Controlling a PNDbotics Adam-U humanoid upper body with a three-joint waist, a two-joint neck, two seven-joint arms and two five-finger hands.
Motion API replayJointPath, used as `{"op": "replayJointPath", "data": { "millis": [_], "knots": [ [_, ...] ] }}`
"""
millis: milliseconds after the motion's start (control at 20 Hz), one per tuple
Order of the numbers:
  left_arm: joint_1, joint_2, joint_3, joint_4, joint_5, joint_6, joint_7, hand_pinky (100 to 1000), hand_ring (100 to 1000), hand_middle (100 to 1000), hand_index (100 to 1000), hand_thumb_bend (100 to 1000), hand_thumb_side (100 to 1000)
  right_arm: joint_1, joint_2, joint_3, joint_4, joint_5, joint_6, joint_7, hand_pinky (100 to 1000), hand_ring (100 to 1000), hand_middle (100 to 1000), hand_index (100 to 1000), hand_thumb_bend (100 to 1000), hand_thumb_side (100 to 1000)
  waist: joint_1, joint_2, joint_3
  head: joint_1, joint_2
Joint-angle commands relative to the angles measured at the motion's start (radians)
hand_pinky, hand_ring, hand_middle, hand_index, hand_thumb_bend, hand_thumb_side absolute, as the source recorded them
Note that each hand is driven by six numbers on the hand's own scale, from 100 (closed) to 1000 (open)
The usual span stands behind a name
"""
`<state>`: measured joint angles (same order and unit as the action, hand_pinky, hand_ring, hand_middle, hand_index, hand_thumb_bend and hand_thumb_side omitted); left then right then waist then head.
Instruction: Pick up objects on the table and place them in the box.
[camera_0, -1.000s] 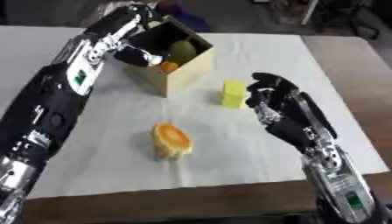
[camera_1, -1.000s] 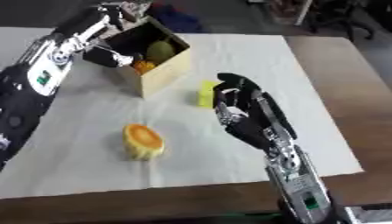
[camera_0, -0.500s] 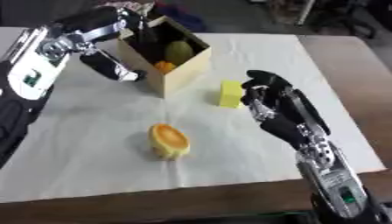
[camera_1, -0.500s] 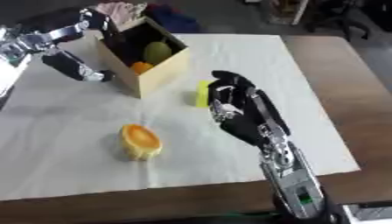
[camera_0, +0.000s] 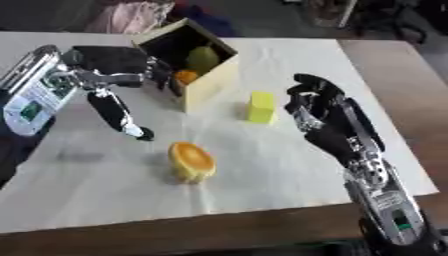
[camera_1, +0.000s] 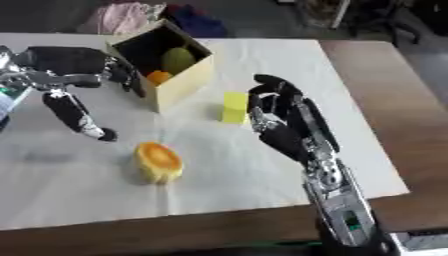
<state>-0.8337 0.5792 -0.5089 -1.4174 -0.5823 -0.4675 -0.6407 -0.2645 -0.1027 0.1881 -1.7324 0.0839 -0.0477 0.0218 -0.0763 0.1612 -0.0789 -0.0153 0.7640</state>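
My left hand (camera_0: 114, 80) is out of the tan cardboard box (camera_0: 210, 86) now; a second ago it reached into the opening, and it now sits to the box's left with one finger pointing down toward the white cloth (camera_0: 262, 165). My right hand (camera_0: 319, 110) has drifted slightly away from the small yellow block (camera_0: 260, 107) and hovers just beside it, fingers relaxed.

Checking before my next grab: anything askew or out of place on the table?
The box sits upright, its opening facing up, fruit inside. The yellow block and orange fruit lie on the cloth, not spilled.
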Motion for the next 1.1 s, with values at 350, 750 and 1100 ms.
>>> {"op": "replayJointPath", "data": {
  "millis": [350, 750, 1100],
  "knots": [
    [0.01, -0.059, -0.046, 0.02, -0.013, -0.121, -0.122, 801, 702, 725, 816, 552, 273, -0.013, -0.014, -0.01, -0.021, 0.006, -0.001, -0.006, 652, 606, 660, 826, 100, 352, 0.002, -0.014, -0.004, 0.003, -0.004],
    [0.031, -0.074, -0.073, 0.036, 0.027, -0.168, -0.245, 796, 678, 680, 774, 531, 254, -0.013, -0.011, -0.007, -0.021, 0.004, -0.002, -0.002, 653, 606, 661, 827, 100, 354, 0.002, -0.012, -0.005, 0.002, -0.002],
    [0.048, -0.086, -0.075, 0.039, -0.014, -0.211, -0.258, 701, 554, 549, 650, 470, 100, -0.013, -0.011, -0.005, -0.02, 0.004, -0.002, 0.001, 654, 607, 662, 827, 100, 357, 0.001, -0.012, -0.005, 0.0, -0.002]
  ]
}}
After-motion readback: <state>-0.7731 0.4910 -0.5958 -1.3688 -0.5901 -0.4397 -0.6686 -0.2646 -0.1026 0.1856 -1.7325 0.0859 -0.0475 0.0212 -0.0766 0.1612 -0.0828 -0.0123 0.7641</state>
